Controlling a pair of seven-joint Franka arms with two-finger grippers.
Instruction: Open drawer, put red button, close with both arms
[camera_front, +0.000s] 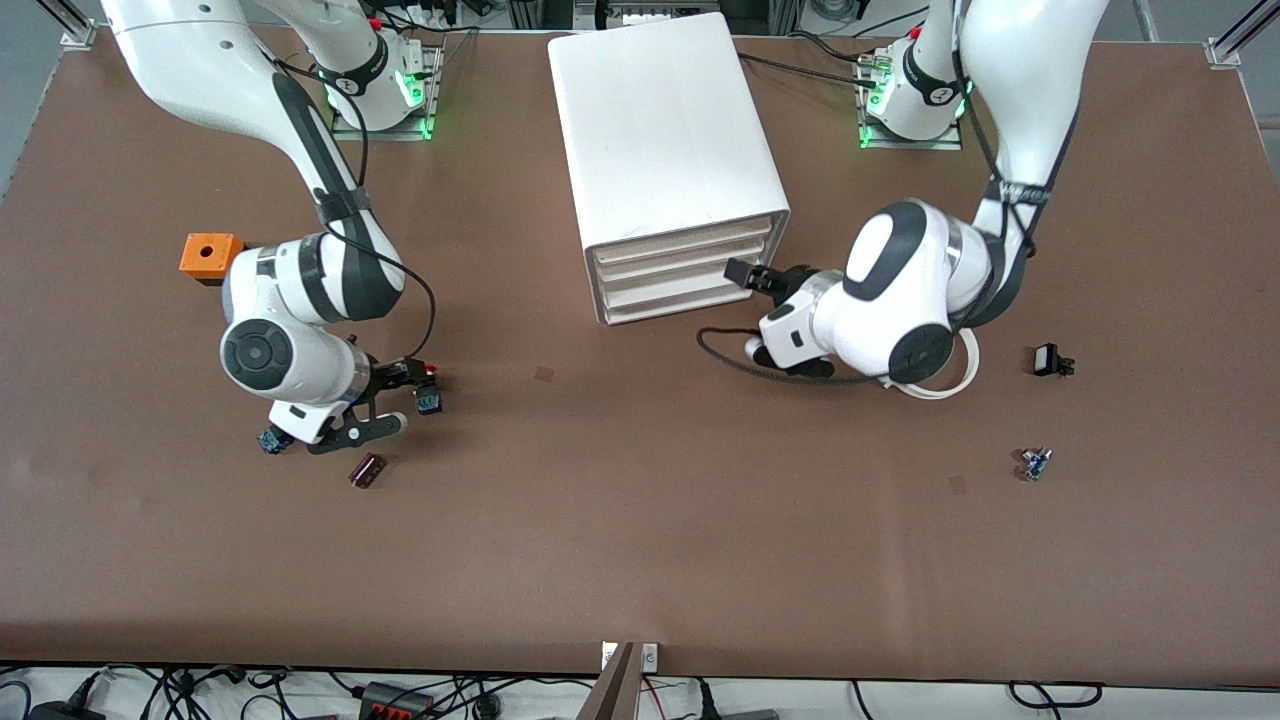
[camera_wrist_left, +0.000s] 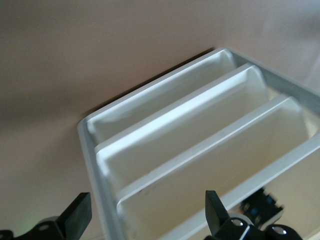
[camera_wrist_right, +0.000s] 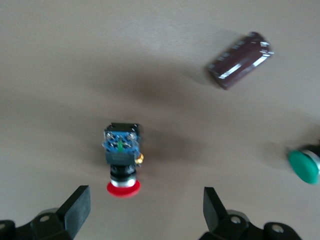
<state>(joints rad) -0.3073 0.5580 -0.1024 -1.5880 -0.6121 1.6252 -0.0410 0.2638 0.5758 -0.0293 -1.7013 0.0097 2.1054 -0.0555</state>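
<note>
One red button (camera_wrist_right: 122, 167) is seen under the right gripper (camera_wrist_right: 142, 210), between its spread fingers; the left gripper (camera_wrist_left: 145, 215), likewise spread, faces three drawers (camera_front: 680, 275).

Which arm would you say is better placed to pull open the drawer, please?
The left arm, probably. Its open left hand is right at the drawer unit's stacked drawer fronts, which fill its wrist view. The open right hand is over the red button instead, toward the right arm's end of the table.
</note>
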